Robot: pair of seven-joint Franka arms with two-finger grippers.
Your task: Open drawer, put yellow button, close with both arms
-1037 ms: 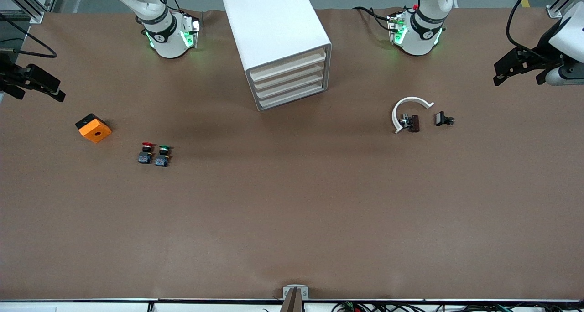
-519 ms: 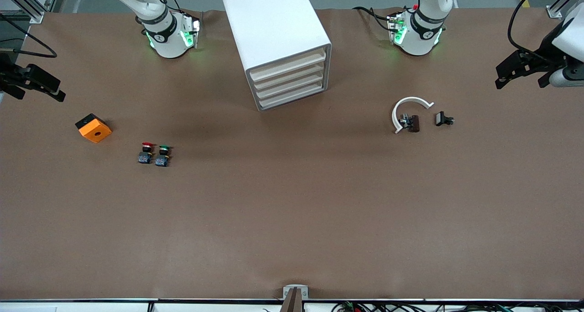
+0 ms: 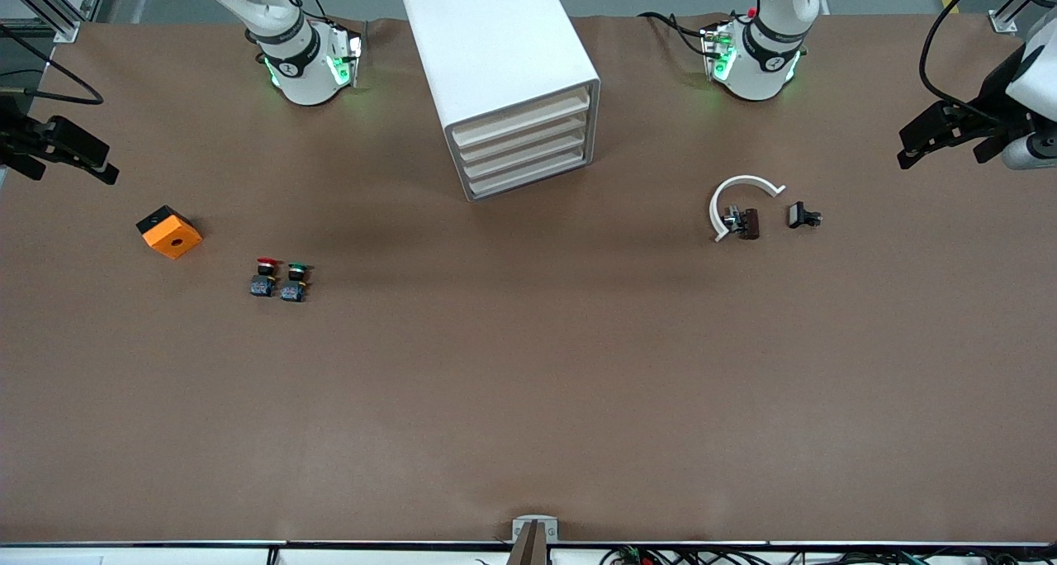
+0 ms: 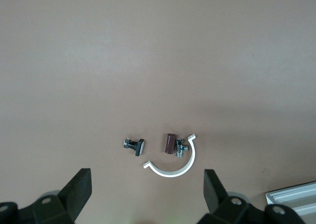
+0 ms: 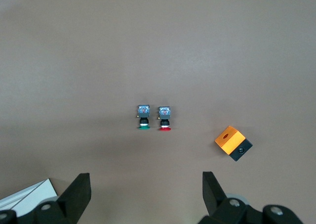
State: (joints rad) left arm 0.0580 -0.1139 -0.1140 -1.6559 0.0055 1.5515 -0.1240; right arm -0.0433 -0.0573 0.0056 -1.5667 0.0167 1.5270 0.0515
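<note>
Left tool (image 3: 912, 144) and right tool (image 3: 103, 171) raised, open.

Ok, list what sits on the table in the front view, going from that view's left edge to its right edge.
Yellow button → red-capped button → green-capped button → white cabinet → white curved clip with a small brown part inside its arc → small black part.

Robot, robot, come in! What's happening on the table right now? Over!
Left gripper and right gripper, jaws open, each over its own table end. Top drawer shut. Yellow button seen, along with the red button and green button.
</note>
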